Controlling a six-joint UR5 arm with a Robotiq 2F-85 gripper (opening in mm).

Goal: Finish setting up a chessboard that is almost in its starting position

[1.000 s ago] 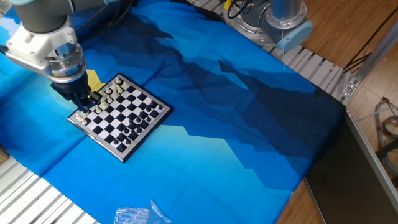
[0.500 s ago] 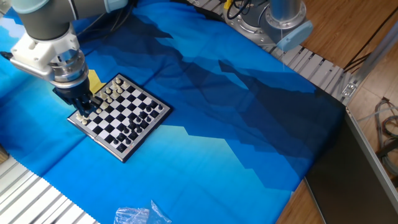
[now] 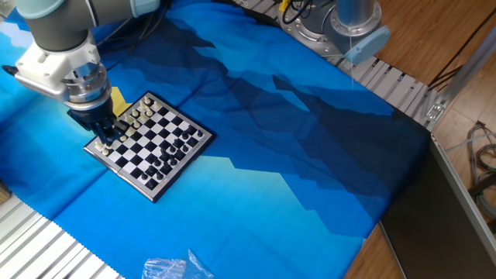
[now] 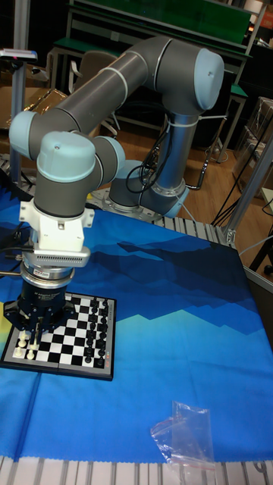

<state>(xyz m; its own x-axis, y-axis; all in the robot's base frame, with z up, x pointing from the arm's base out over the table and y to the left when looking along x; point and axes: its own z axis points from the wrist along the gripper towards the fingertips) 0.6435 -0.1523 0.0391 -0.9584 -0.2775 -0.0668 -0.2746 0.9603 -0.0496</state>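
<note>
wooden floor (image 3: 434, 35), green-topped workbench (image 4: 163, 19)

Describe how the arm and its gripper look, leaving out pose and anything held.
The arm is made of thick grey tubes with pale blue caps on its joints. A white block with a silver-grey slotted band sits at the wrist, above a black gripper with short dark fingers. Black cables run around the base.

End effector (image 3: 107, 132) above chessboard (image 3: 155, 147), bag (image 4: 184, 442) well apart.

The hand (image 4: 36, 331) hangs over the chessboard's (image 4: 83, 345) cream pieces (image 4: 26, 350), apparently touching.
</note>
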